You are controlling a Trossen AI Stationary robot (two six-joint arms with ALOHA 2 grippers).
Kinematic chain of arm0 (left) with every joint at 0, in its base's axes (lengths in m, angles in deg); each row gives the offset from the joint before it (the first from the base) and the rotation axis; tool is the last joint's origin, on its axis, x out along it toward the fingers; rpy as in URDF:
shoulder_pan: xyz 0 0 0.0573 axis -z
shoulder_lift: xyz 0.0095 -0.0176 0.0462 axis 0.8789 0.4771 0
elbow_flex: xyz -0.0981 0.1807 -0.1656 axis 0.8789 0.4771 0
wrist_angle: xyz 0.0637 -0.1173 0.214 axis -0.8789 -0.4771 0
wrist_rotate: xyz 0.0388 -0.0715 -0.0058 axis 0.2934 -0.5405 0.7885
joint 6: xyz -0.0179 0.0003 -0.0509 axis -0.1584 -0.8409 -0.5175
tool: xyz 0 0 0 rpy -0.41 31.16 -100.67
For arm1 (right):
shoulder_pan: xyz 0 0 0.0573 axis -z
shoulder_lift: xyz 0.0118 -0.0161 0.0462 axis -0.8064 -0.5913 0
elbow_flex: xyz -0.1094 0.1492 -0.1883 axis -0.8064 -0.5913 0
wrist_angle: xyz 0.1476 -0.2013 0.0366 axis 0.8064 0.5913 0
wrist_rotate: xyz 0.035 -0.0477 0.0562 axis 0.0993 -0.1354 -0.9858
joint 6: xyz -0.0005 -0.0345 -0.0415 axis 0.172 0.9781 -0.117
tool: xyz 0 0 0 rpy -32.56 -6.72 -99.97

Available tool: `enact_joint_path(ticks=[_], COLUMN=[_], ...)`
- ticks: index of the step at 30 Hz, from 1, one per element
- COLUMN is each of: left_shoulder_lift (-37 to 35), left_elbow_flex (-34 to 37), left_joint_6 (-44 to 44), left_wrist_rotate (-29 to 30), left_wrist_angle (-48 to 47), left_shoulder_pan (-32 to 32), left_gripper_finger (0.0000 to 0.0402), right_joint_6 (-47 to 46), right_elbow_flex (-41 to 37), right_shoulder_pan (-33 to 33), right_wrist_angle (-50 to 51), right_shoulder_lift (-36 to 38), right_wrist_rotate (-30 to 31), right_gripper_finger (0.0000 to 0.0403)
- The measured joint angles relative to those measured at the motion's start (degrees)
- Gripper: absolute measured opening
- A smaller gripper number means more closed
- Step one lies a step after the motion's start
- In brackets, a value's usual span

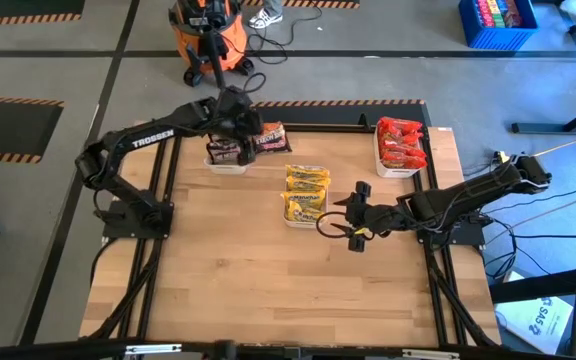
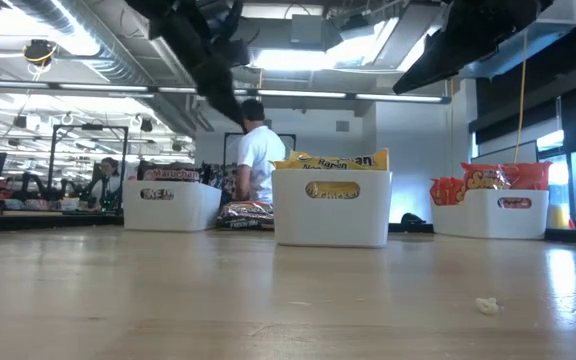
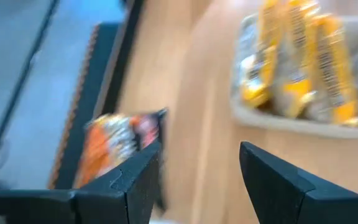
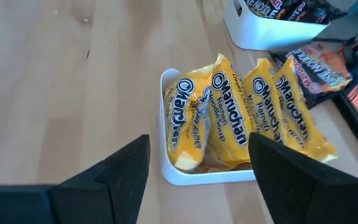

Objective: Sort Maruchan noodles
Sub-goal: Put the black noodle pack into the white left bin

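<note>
- Table: a wooden top carrying 3 white trays, each holding one kind of Maruchan packet.
- Left tray: holds dark brown packets; in the low view its label reads "Maruchan".
- Loose dark packet: lies flat on the table just beside the left tray, outside it, near the far edge.
- Middle tray: holds the yellow packets, standing on edge in a row; about 4 show in the right wrist view.
- Right tray: holds the red packets, at the far right corner of the table.
- Left gripper: hangs above the left tray and the loose dark packet; its fingers stand apart with nothing between them.
- Right gripper: hangs well above the table, just beside the middle tray, on its right side, pointing at the yellow packets; its fingers are spread wide and hold nothing.
- Background: a person in a white top stands behind the table in the low view.
</note>
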State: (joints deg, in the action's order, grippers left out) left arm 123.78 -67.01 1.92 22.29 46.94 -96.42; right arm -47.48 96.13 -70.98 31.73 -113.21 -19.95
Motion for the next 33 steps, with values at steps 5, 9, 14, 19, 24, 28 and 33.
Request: enact_joint_path(ticks=[5, 9, 14, 19, 24, 28, 33], left_shoulder_lift=[3.0, 7.4, 14.3, 22.7, 31.3, 35.7, 38.1], left_elbow_flex=[0.0, -0.1, -5.7, -16.7, -25.4, -28.1, -28.4], left_joint_6=[-2.9, -8.8, -18.2, -22.2, -23.9, -23.6, -20.9], left_wrist_rotate=[-1.4, 12.8, 23.0, 20.6, 20.5, 23.0, 26.0], left_wrist_angle=[7.6, 12.6, 10.4, 4.7, -5.3, -8.3, -9.6], left_shoulder_pan=[2.8, 4.3, 2.9, -0.6, -2.6, -3.0, -2.8], left_gripper_finger=[0.0212, 0.0212, 0.0207, 0.0206, 0.0205, 0.0205, 0.0205], right_joint_6=[-2.2, -2.4, -0.7, -0.1, 0.7, 1.0, 1.7], right_elbow_flex=[-1.8, -2.4, -2.4, -2.4, -2.4, -2.4, -2.4], right_shoulder_pan=[0.0, 0.0, 0.1, 0.1, 0.1, 0.1, 0.1], right_wrist_angle=[-0.4, -0.1, -0.1, 0.3, 0.5, 1.6, 1.6], right_shoulder_lift=[-0.2, -0.2, -0.2, -0.2, -0.2, -0.2, -0.2], right_wrist_rotate=[-2.8, -1.9, -1.3, 1.1, 1.2, 1.2, 1.2], right_gripper_finger=[0.0254, 0.0254, 0.0254, 0.0254, 0.0254, 0.0254, 0.0254])
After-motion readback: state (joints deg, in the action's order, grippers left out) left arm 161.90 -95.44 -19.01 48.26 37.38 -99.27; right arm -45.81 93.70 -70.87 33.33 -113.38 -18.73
